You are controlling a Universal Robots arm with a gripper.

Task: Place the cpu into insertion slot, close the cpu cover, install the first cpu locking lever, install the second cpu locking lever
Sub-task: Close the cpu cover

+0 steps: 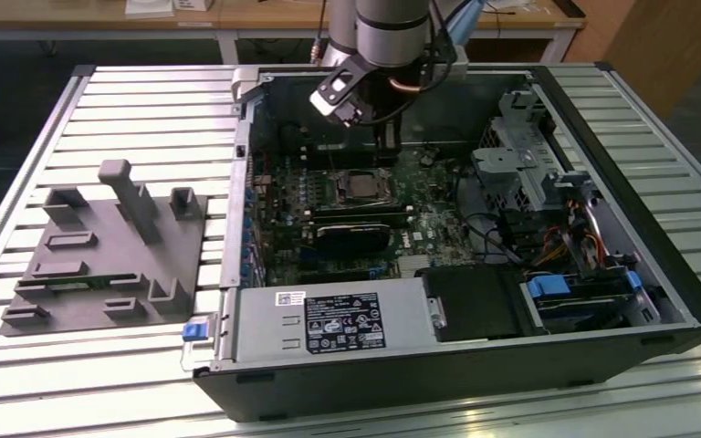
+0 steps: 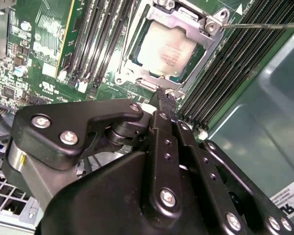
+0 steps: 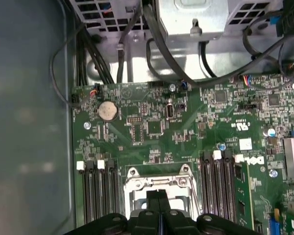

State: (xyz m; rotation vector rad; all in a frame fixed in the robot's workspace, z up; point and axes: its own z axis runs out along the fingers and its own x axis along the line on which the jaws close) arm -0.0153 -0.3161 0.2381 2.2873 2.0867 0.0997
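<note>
Where the cover's square opening leaves it bare, the cpu [image 2: 169, 49] shows its pale metal top. It lies in the insertion slot [image 1: 337, 186], roughly mid-board on the green motherboard [image 3: 137, 122]. The cpu cover [image 2: 186, 18] is down flat over it and frames the chip on all sides. One thin locking lever [image 2: 264, 25] juts from a corner of the cover across the long black memory slots [image 2: 235, 58]. It reads as unlatched, though its hook end is too small to judge.

Hand [image 2: 165, 96] closed, fingertips pressed together, nothing between them. The tips hang just beside the cover's edge, away from that lever's corner; contact uncertain.

The open computer case [image 1: 448, 383] stands on the slatted counter [image 1: 107, 100], toward its edge on the exterior view's right. A grey fixture block [image 1: 95, 265] sits near the opposite edge, close beside the case.

Risks, as judged:
- Nothing firm holds the cover until the levers lock. A sideways nudge from the closed tips could skew it and shift the chip on its contacts.
- The lever looks thin and springy. Narrow tips could slip off it and strike board parts or the memory-slot clips.
</note>
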